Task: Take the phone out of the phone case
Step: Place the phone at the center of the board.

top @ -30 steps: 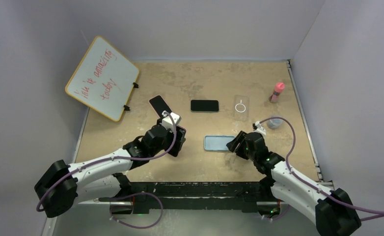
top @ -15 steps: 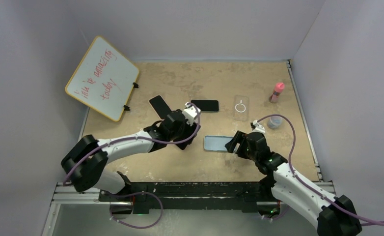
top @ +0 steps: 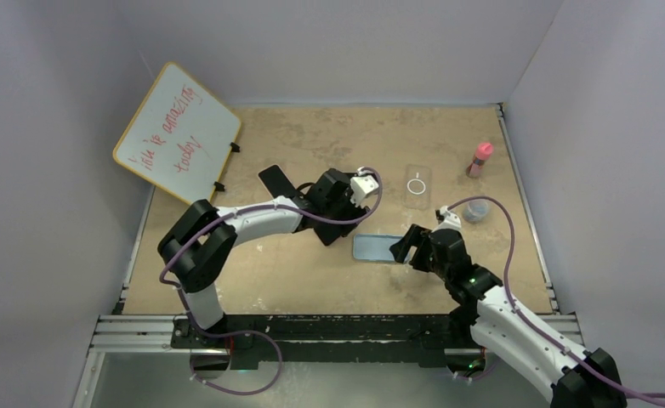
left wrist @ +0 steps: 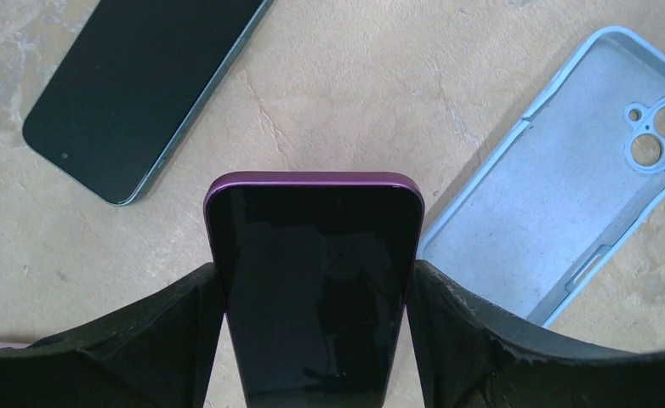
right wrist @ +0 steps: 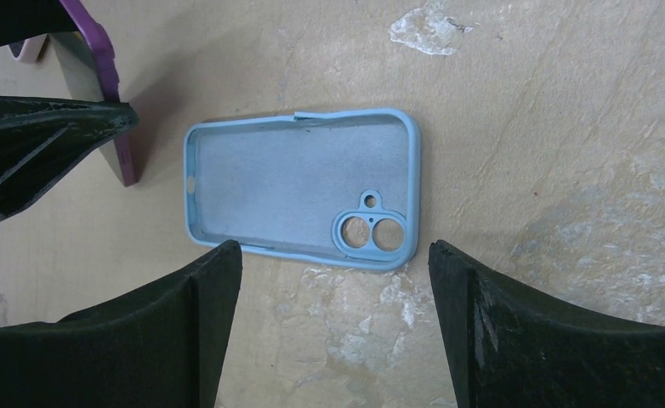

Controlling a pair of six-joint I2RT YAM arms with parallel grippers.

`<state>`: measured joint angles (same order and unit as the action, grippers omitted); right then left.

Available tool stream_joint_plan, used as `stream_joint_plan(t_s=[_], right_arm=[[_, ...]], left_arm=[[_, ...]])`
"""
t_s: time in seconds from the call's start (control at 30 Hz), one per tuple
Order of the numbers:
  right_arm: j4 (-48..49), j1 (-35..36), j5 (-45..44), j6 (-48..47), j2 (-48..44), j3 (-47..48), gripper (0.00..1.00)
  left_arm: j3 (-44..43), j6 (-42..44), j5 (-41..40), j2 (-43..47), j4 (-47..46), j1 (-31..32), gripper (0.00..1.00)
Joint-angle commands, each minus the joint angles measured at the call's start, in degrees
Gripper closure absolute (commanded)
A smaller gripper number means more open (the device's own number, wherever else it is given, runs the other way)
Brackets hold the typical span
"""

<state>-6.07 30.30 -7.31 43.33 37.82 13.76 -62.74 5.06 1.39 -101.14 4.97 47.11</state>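
My left gripper (left wrist: 316, 340) is shut on a purple-edged phone (left wrist: 316, 272) with a dark screen and holds it above the table, just left of the case. In the top view the left gripper (top: 336, 229) is at mid table. The light blue phone case (right wrist: 299, 191) lies empty and open side up, with its camera holes at one end; it also shows in the top view (top: 373, 247) and the left wrist view (left wrist: 567, 187). My right gripper (right wrist: 333, 323) is open and empty, just short of the case's long edge, and shows at the case's right end in the top view (top: 404, 246).
A black phone (left wrist: 142, 85) lies on the table beyond the held phone. Another dark phone (top: 275, 180) lies further left. A clear case (top: 417, 185), a pink bottle (top: 480, 158) and a small grey cup (top: 474, 212) stand at the right. A whiteboard (top: 179, 134) leans at the back left.
My left arm has swung right and away from the base with the purple phone in its grip, ending beside the blue case. My right gripper has stayed open by the case.
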Motion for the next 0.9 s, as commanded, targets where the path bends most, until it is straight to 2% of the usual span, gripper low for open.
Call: stream_joint_plan(t_s=[0.0, 0.1, 0.33, 0.53, 0.7, 0.87], right_arm=[[2.9, -0.1, 1.1, -1.6, 0.3, 0.0, 0.18], [4.3, -0.2, 2.8, -2.4, 1.0, 0.0, 0.18], [14.0, -0.2, 8.5, -10.0, 3.5, -0.9, 0.19], [30.6, 0.1, 16.0, -12.3, 10.6, -1.7, 0.21], [44.3, 1.4, 18.6, -11.6, 18.0, -1.1, 0.22], [57.4, 4.0, 19.0, -11.6, 24.5, -0.8, 0.23]], left_arm=[[-4.9, 3.2, 2.6, -1.2, 1.5, -0.6, 1.00], [-6.7, -0.4, 2.4, -1.6, 1.9, -2.1, 1.00], [-4.1, -19.1, -1.1, 2.1, -1.1, -5.1, 1.00], [-0.9, -41.0, -12.4, 7.5, 0.6, -5.1, 1.00], [3.1, -56.1, -13.8, 12.4, -0.4, -5.0, 1.00], [9.8, -70.3, -13.7, 17.4, -5.8, -5.1, 1.00]])
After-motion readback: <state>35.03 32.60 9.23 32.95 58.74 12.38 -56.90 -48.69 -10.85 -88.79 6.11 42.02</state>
